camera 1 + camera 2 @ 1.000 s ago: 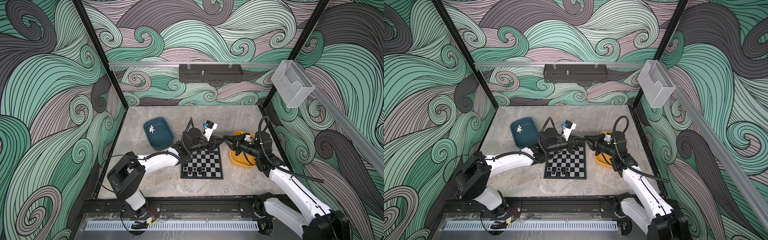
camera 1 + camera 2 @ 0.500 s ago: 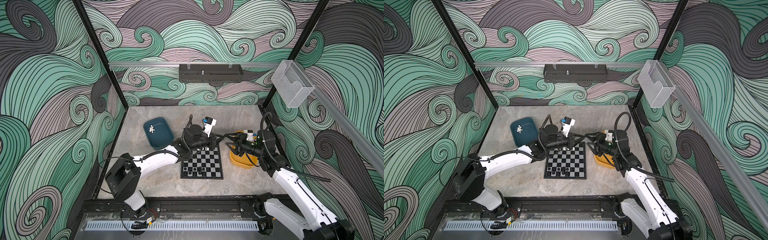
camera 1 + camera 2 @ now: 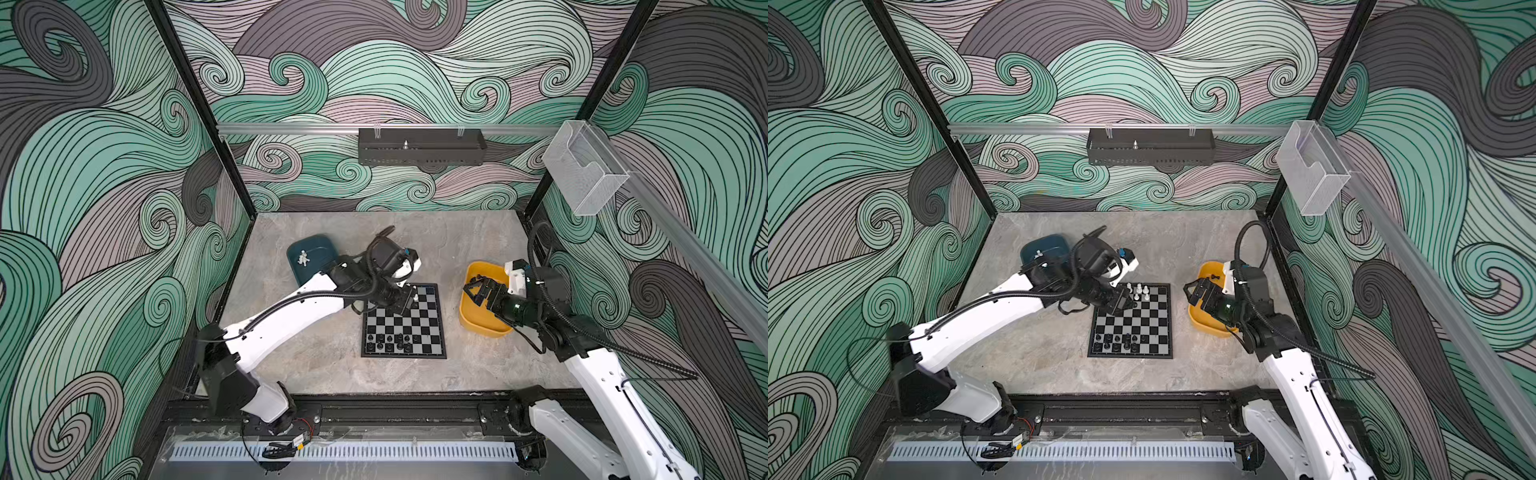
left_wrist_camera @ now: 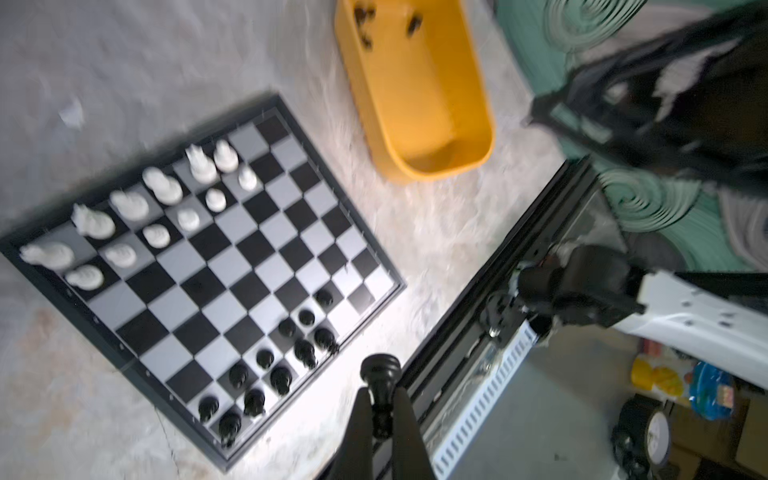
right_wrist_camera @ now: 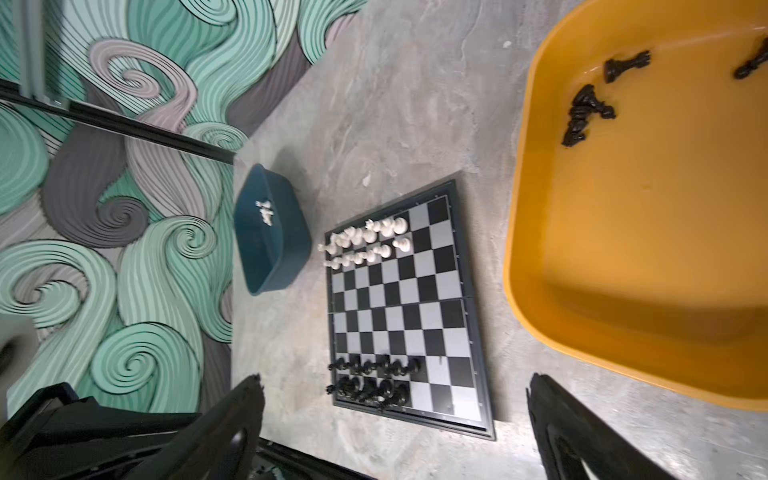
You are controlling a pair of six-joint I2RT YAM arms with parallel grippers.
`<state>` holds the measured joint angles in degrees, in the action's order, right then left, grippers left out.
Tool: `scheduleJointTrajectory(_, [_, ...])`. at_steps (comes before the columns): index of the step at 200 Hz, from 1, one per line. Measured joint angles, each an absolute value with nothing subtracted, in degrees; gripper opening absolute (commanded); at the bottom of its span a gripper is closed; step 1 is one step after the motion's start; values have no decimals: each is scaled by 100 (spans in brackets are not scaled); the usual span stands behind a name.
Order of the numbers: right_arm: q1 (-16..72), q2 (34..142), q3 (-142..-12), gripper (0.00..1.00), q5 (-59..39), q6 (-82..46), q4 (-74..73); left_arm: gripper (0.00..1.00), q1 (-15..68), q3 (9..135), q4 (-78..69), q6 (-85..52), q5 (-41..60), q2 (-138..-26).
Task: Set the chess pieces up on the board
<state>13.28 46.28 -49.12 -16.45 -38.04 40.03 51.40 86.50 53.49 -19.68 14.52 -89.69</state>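
Observation:
The board (image 3: 403, 322) lies mid-table, also seen in the right wrist view (image 5: 407, 307). Several white chess pieces (image 3: 1138, 291) stand on its far rows and several black ones (image 3: 392, 343) on its near rows. My left gripper (image 4: 380, 392) is shut on a black chess piece (image 4: 380, 368), whose round base sticks out past the fingertips. In both top views this gripper (image 3: 411, 301) hovers over the board's far left corner. My right gripper (image 5: 395, 386) is wide open with nothing between its fingers, and hangs over the yellow tray (image 3: 482, 320).
More black pieces (image 5: 586, 112) lie in the yellow tray (image 5: 623, 249), right of the board. A teal tray (image 3: 316, 253) at the far left holds a few white pieces (image 3: 303, 259). A black shelf (image 3: 422, 147) and a clear box (image 3: 582, 174) hang on the walls.
My right gripper has opened wide and drawn back to the right, over the yellow tray. My left gripper has closed and shifted from beyond the board's far edge onto its far left corner.

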Motion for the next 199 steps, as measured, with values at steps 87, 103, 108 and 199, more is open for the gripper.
scheduleJointTrajectory(87, [1334,3625,-4646,99,-1568,-3441,4504,0,5828,10457,6698,-1441,1208,-11636])
scheduleJointTrajectory(103, [1334,3594,-4646,99,-1544,-3417,4606,0,5876,10726,6814,-1409,1100,-11955])
scheduleJointTrajectory(108, [1334,3590,-4646,99,-1542,-3406,4637,0,5898,10790,6842,-1400,1066,-12049])
scheduleJointTrajectory(199, [1334,3433,-4644,99,-1693,-3339,4755,0,5933,10901,6853,-1424,757,-12641])
